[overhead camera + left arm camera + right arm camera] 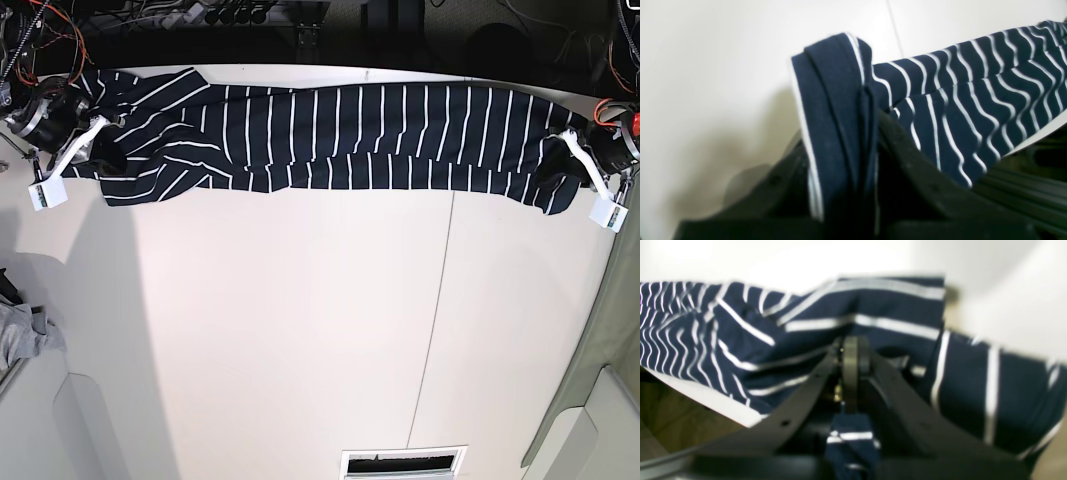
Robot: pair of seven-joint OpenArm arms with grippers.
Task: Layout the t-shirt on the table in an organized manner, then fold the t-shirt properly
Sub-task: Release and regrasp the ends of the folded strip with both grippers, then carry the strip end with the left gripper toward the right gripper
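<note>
Striped t-shirt (340,138) held stretched along the far edge of the table (300,330).
The left gripper (870,110) pinches one end; the right gripper (850,373) pinches the other.

You cannot see the left gripper (870,110) fingertips in the left wrist view: folded hem of the t-shirt (957,110) covers them, and the bottom edge cuts off the jaw bodies. The right wrist view is blurred throughout; the stripes around the right gripper (850,373) smear, and 1 fold runs off the bottom edge. In the base view both grippers are too small to judge jaw contact.
</note>
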